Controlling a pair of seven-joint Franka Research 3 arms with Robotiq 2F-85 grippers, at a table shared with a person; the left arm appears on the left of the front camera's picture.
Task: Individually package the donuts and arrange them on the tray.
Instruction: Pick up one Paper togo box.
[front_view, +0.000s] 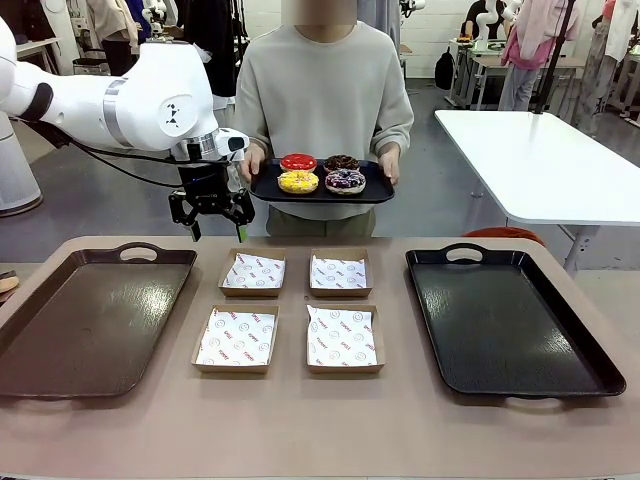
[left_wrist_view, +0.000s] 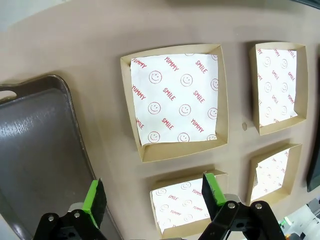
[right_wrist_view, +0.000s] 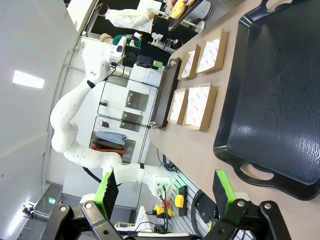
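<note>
So the person across the table is holding a small black tray with all 4 donuts on it, 2 by 2. The left gripper hangs in the air just beside that tray, jaws spread wide. The right gripper is spread wide too, up above the table near the big black tray. 4 paper-lined boxes sit between it and the brown tray.

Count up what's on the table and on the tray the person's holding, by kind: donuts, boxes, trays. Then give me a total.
Donuts: 4
Boxes: 4
Trays: 3
Total: 11
</note>
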